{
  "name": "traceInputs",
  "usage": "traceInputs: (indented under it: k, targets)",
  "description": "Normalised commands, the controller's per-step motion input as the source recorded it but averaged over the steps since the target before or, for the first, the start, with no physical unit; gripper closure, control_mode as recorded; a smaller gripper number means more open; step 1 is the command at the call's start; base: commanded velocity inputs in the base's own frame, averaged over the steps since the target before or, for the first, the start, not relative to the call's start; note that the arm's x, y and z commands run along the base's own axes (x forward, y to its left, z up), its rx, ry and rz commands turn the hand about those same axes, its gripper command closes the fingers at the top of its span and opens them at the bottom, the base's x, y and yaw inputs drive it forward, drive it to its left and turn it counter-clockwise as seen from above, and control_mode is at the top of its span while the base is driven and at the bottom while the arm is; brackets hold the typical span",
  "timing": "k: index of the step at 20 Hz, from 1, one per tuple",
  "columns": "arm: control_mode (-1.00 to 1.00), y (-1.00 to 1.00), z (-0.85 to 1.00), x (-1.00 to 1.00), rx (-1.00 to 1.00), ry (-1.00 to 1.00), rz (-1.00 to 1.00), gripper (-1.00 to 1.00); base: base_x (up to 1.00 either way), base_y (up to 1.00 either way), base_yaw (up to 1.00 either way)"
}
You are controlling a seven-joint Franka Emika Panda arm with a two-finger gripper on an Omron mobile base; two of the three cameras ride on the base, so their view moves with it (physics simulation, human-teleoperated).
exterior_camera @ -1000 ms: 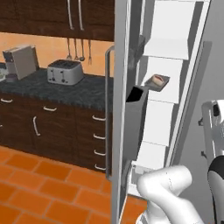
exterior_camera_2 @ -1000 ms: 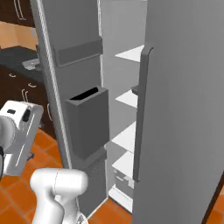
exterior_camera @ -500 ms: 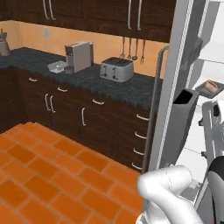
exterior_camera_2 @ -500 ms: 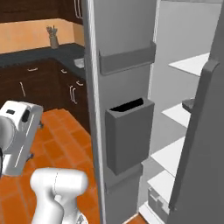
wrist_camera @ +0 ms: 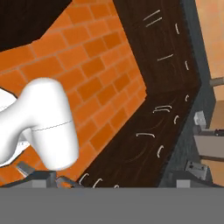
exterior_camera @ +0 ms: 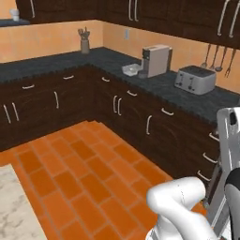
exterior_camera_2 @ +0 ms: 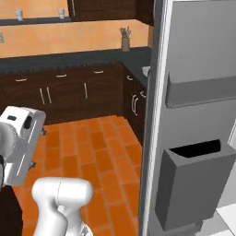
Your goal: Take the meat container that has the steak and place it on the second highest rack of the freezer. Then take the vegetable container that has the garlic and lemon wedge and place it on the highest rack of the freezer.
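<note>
Facing the counter run, away from freezer (exterior_camera_2: 198,138) | gripper (wrist_camera: 50,179) jaws spread wide, nothing between them, probably readied for a tray pickup | freezer door stands open beside the hand, bins bare | meat and vegetable containers: cannot tell where | toaster (exterior_camera: 195,79) and coffee machine (exterior_camera: 154,61) well ahead on countertop (exterior_camera: 154,84).

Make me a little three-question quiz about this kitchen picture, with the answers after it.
1. True or false: the toaster stands on the dark counter beside the coffee machine.
2. What colour is the floor? A) white B) orange C) green
3. Fill in: the freezer door stands ____, showing grey door bins.

Key: 1 true; 2 B; 3 open
</note>
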Motion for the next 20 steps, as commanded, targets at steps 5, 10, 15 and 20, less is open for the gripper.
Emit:
traceInputs:
  k: [5,10,15,20]
  targets:
    - [1.0,0.0,0.0,0.0,0.0,0.0,0.0,-1.0,1.0,0.14,-0.04]
    - [1.0,0.0,0.0,0.0,0.0,0.0,0.0,-1.0,1.0,0.3,-0.05]
    - [1.0,0.0,0.0,0.0,0.0,0.0,0.0,-1.0,1.0,0.53,-0.28]
    - [1.0,0.0,0.0,0.0,0.0,0.0,0.0,-1.0,1.0,0.63,-0.43]
